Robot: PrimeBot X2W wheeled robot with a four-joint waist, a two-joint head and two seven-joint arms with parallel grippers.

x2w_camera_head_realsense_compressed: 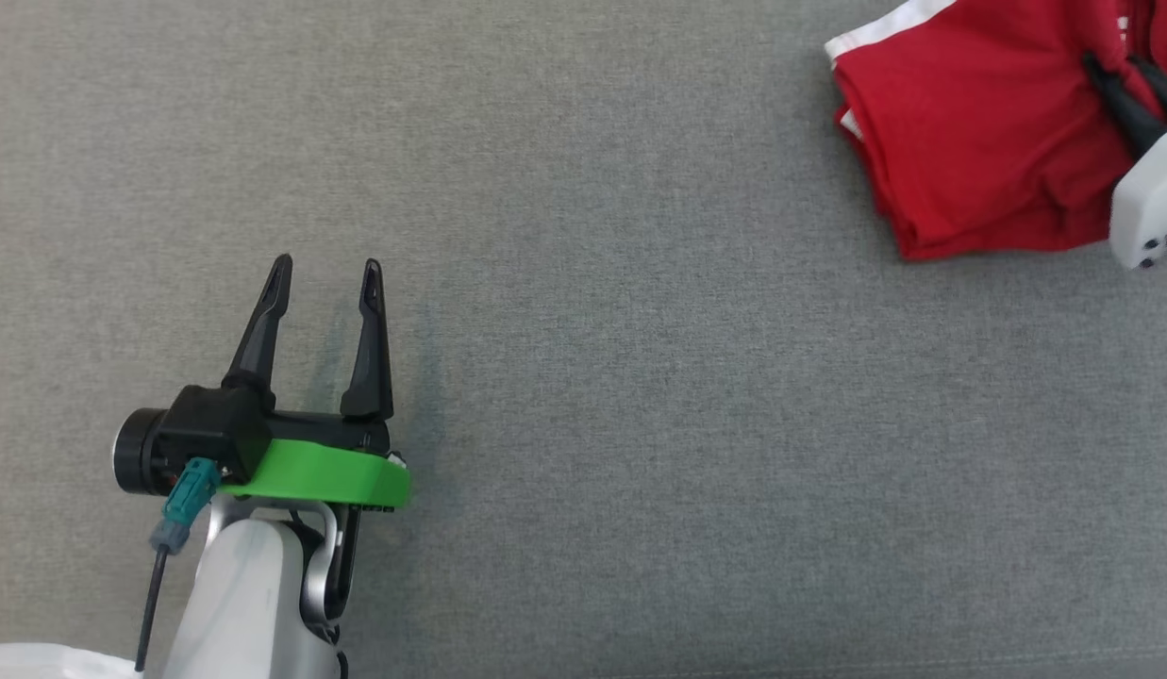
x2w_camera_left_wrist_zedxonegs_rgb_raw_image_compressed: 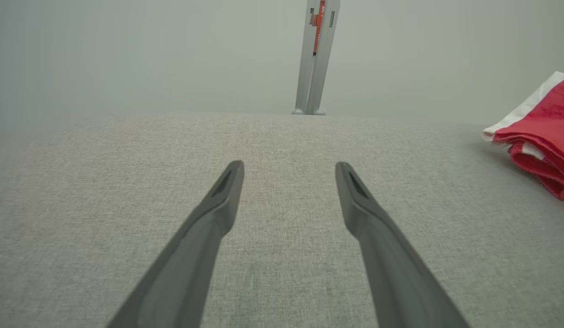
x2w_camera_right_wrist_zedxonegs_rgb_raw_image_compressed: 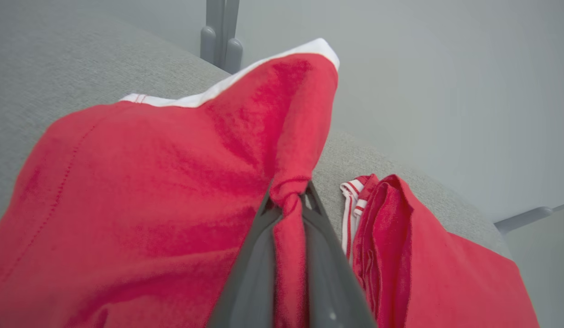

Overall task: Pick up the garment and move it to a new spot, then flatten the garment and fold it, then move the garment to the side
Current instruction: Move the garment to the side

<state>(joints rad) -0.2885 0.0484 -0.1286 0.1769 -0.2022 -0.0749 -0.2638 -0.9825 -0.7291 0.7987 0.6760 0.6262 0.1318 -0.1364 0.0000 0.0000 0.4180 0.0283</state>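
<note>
On the grey fabric counter, the left gripper hovers with fingers spread wide. Beyond it, a pale wall and a grey post. Far right, the right gripper is clamped on the folded red garment.

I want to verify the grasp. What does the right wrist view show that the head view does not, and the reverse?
Right wrist view: a fold of the red garment pinched in the shut right gripper, and red-striped white trim beside it. Head view: the left gripper, open, over the grey fabric surface, apart from the garment. Both: the red garment, its white band, and the right gripper on it.
</note>
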